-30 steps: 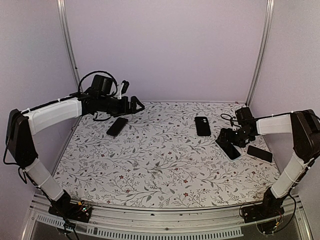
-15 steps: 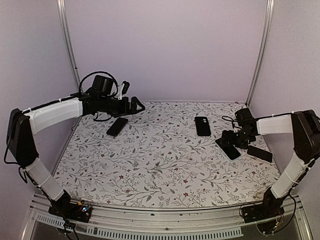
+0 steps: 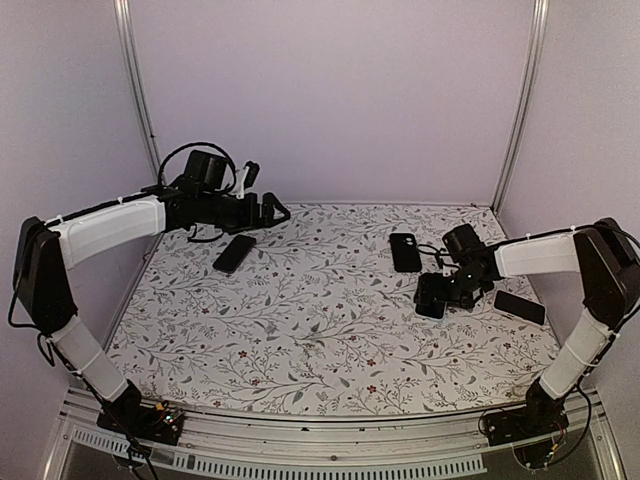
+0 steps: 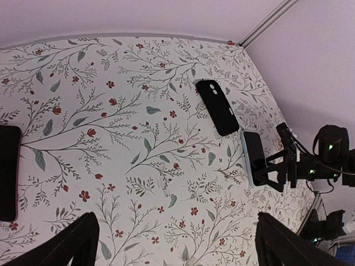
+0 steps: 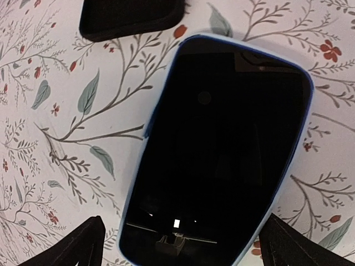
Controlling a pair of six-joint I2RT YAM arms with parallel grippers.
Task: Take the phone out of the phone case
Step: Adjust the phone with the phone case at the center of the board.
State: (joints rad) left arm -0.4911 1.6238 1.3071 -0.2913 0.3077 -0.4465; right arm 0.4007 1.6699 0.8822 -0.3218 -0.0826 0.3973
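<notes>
phone [image 5: 222, 149] in blue case [image 5: 146, 131] flat on table [image 3: 300, 330], screen up, right side, directly under right gripper [image 5: 186, 241]. jaws spread wide, one either side of near end, gripping nothing; contact unclear. left gripper [image 3: 270, 212] wide open too, empty, above far-left corner.

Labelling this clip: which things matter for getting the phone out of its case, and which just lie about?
Job: phone in the blue case; open right gripper above it.
Lying about: black case, black phone on the left, dark phone far right.
</notes>
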